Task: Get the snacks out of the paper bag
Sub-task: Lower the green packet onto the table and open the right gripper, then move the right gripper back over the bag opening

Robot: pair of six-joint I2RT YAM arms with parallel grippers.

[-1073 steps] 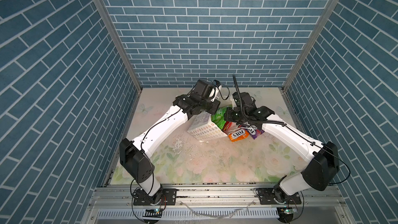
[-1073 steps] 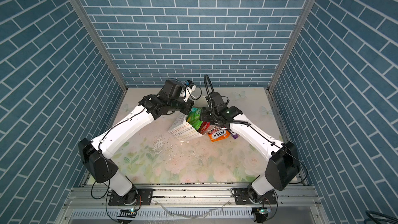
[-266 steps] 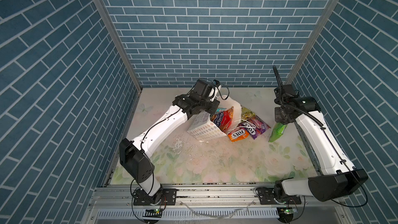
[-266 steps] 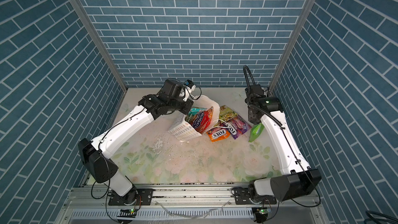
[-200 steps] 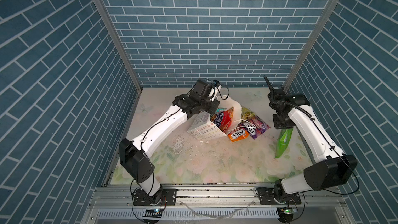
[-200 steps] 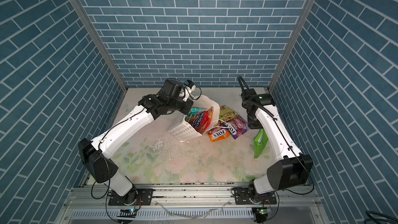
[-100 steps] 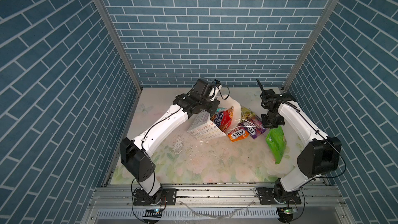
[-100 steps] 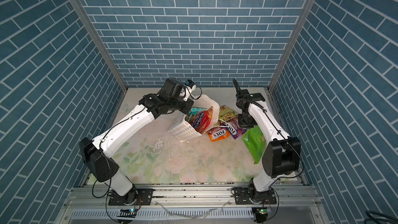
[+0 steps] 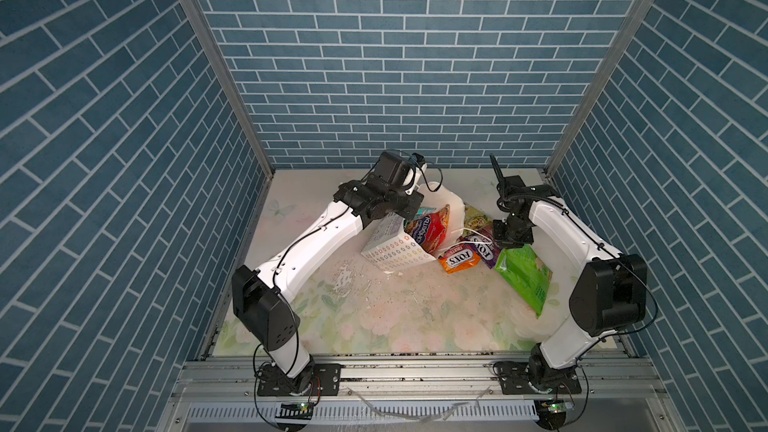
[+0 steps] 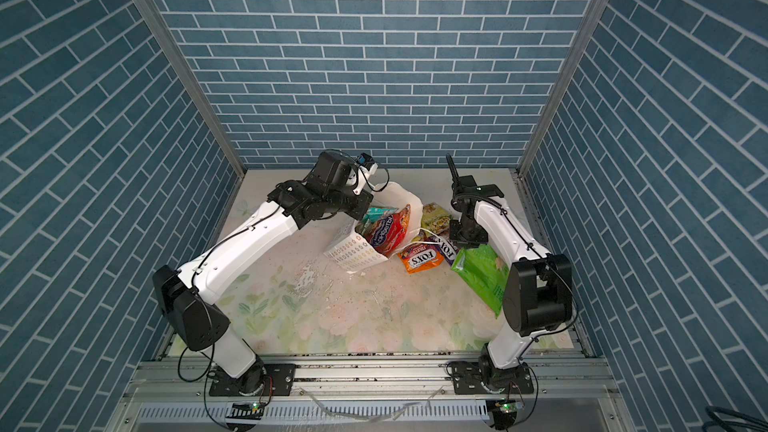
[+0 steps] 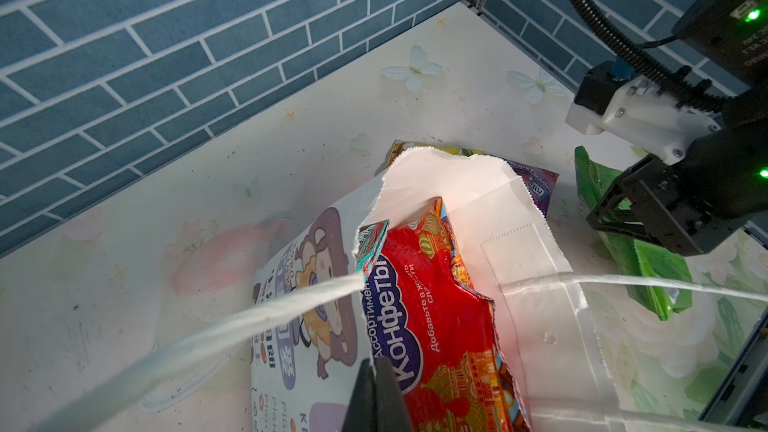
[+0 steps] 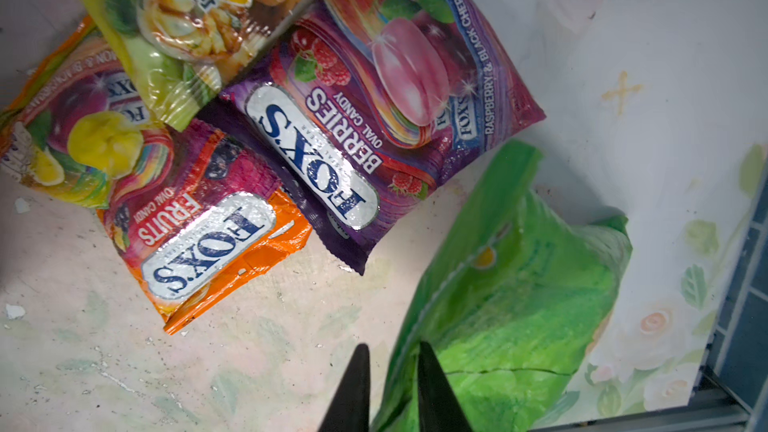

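Snacks [image 10: 419, 260] lie partly out, partly in. My left pincer [image 11: 374, 367] is clamped tight on the rim of the paper bag [image 9: 395, 253], which sits toward the back of the tabletop [image 9: 374, 317] near its middle. I judge the grip is there to keep the bag tipped over with its mouth gaping toward my right arm, so the contents can be reached from the side. Inside, the large red packet [image 11: 432, 326] stands on edge, glossy, with a teal packet [image 11: 374, 243] tucked against it at the rim. The bag is white paper with rows of small coloured rings on one side and a cartoon face on another; a cord handle [image 11: 208, 334] runs taut across my left wrist view.

My right pincer [image 12: 393, 347] hangs low near the right edge, jaws a little apart astride the corner of the bright green packet [image 12: 519, 305], which still slants up from the tabletop to the jaws; I see no squeeze on it. That spot, I judge, keeps it clear of the pile just outside the bag's mouth: the yellow packet [image 12: 178, 14] lying over a corner of the purple FOX'S packet [image 12: 374, 110], with the orange FOX'S packet [image 12: 199, 234] touching that one. Red and teal are yet to fetch
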